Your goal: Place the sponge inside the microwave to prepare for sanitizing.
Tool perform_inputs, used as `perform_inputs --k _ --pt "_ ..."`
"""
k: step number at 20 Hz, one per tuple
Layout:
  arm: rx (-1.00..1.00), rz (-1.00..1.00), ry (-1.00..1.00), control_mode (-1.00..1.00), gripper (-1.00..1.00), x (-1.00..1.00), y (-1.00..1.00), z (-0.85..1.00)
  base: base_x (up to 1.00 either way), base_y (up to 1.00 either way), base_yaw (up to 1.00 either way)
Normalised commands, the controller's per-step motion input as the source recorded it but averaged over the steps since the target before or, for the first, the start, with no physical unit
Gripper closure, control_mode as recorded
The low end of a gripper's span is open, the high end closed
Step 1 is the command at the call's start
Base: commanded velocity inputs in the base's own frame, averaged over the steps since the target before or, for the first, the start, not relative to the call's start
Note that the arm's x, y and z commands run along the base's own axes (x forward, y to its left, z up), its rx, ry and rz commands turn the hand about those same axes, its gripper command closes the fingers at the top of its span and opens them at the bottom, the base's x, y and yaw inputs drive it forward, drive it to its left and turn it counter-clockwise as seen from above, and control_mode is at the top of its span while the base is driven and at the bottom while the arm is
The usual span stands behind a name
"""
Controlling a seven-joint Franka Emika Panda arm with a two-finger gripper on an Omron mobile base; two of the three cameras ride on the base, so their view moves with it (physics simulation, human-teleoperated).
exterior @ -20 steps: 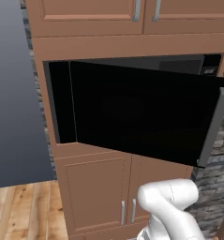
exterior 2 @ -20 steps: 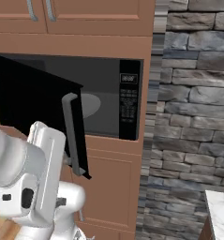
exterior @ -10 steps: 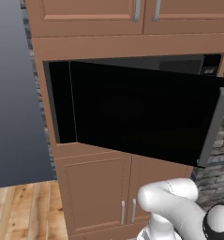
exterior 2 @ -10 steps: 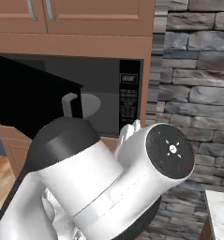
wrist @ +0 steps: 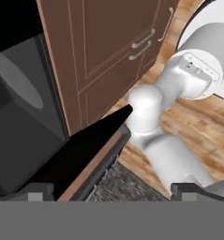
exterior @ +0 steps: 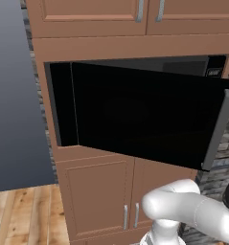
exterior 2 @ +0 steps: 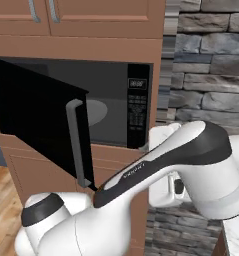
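Observation:
The microwave (exterior 2: pixel 137 112) is built into the wood cabinets, and its black door (exterior: pixel 144 112) with a grey bar handle (exterior 2: pixel 76 145) stands swung out. A round grey plate (exterior 2: pixel 98 111) lies in the dark cavity, with nothing on the part that shows. In the hand view my gripper (wrist: pixel 114 191) is open, its fingertips (wrist: pixel 41 190) far apart with nothing between them. It looks down past the door's lower edge (wrist: pixel 85 145) and the plate (wrist: pixel 18 79). The sponge is out of view.
Brown cabinet doors (exterior: pixel 97 196) sit under the microwave, and others (exterior 2: pixel 81 15) above it. A stone wall (exterior 2: pixel 211 65) rises to the right and a pale counter corner (exterior 2: pixel 237 240) lies at its foot. The wood floor (exterior: pixel 20 215) lies left of the base.
My arm has swung: in the right base view it no longer blocks the microwave and now stretches low toward the right. The door has not moved and the gripper stays open.

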Motion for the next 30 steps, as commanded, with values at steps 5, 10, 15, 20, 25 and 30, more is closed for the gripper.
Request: perform_inputs --k 5,10,15,20,25,30 --pt "0.14 0.32 -0.16 -1.00 -1.00 0.13 0.30 -0.51 0.00 0.00 0.00" --pt "0.09 0.19 -0.33 -1.00 -1.00 0.12 0.33 -0.22 0.00 0.00 0.00" --pt "0.01 0.12 -0.28 -1.00 -1.00 0.64 0.38 -0.06 0.00 0.00 0.00" --pt "0.10 0.08 -0.30 -1.00 -1.00 0.82 0.04 -0.19 0.00 0.00 0.00" --pt "0.22 0.13 -0.38 -1.00 -1.00 0.62 -0.02 -0.17 0.00 0.00 0.00" --pt "0.14 0.16 -0.35 -1.00 -1.00 0.09 0.28 0.01 0.00 0.00 0.00"
